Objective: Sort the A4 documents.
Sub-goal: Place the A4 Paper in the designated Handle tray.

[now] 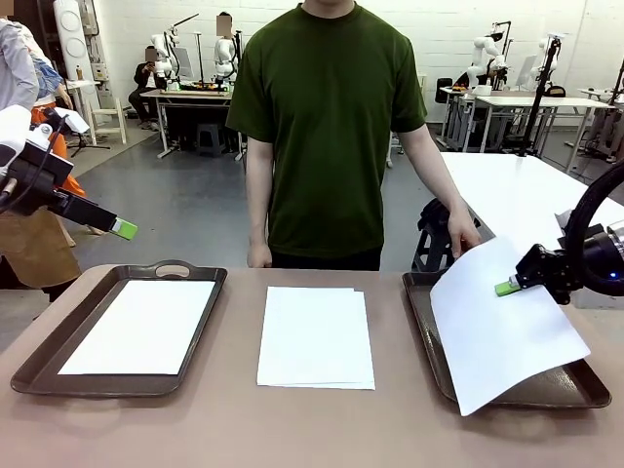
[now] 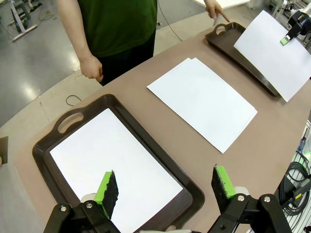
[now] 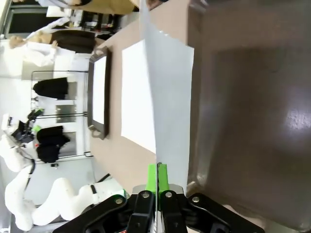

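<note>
A small stack of white A4 documents (image 1: 315, 336) (image 2: 201, 102) lies on the table's middle, between two trays. One sheet (image 1: 136, 327) (image 2: 112, 165) lies flat in the left dark brown tray (image 1: 58, 336) (image 2: 48, 145). My right gripper (image 1: 507, 288) (image 3: 158, 177) is shut on the edge of another sheet (image 1: 502, 336) (image 3: 167, 97), which tilts up over the right tray (image 1: 424, 302) (image 3: 243, 121). The person's hand (image 1: 463, 234) is at that tray's far edge. My left gripper (image 1: 124, 229) (image 2: 165, 191) hangs open above the left tray, holding nothing.
The person stands at the far edge of the table, behind the middle stack, with the other hand (image 1: 258, 255) near the edge. A white table (image 1: 517, 190) stands behind the right tray. Bare brown tabletop (image 1: 292, 429) runs along the near edge.
</note>
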You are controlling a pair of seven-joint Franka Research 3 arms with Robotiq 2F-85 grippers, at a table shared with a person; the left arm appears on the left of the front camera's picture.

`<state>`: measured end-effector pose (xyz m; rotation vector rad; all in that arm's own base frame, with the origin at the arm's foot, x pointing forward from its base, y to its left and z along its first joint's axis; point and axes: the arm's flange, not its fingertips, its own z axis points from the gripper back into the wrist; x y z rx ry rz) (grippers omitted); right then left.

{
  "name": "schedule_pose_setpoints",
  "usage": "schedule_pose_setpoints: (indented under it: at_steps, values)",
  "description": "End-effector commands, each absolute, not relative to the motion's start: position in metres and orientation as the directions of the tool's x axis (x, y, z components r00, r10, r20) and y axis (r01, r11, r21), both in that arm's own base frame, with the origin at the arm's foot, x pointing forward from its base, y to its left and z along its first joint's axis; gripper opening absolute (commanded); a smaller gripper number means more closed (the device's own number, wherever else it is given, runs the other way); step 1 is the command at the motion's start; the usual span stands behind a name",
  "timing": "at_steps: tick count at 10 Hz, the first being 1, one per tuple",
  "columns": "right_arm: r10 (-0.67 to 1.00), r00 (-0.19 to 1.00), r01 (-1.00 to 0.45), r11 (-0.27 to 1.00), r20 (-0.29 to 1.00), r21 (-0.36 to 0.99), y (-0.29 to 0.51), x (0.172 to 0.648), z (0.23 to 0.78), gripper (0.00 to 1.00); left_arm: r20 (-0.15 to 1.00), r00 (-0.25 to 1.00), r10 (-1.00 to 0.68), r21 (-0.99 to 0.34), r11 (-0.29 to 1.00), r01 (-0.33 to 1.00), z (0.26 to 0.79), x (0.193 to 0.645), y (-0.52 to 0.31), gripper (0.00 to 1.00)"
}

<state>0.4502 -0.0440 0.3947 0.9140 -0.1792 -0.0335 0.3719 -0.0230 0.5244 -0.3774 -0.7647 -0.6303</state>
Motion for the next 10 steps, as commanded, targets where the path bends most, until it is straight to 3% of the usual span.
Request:
schedule_pose_setpoints:
  at_steps: [1,5,10]
  values:
    - [-0.093,0.992,0.002,0.665,0.08,0.747,-0.051,0.459,0.389,0.01,0.737,0.555,-0.385,-0.094,0.755,0.649,0.523,0.372,-0.022,1.0]
    - [-0.107,0.994,0.066,0.715,0.015,0.697,-0.07,0.472,0.366,0.01,0.737,0.555,-0.385,-0.094,0.755,0.649,0.523,0.372,-0.022,1.0]
    - [-0.079,0.988,-0.018,0.8,0.135,0.6,-0.056,0.505,0.364,0.01,0.737,0.555,-0.385,-0.094,0.755,0.649,0.523,0.372,-0.022,1.0]
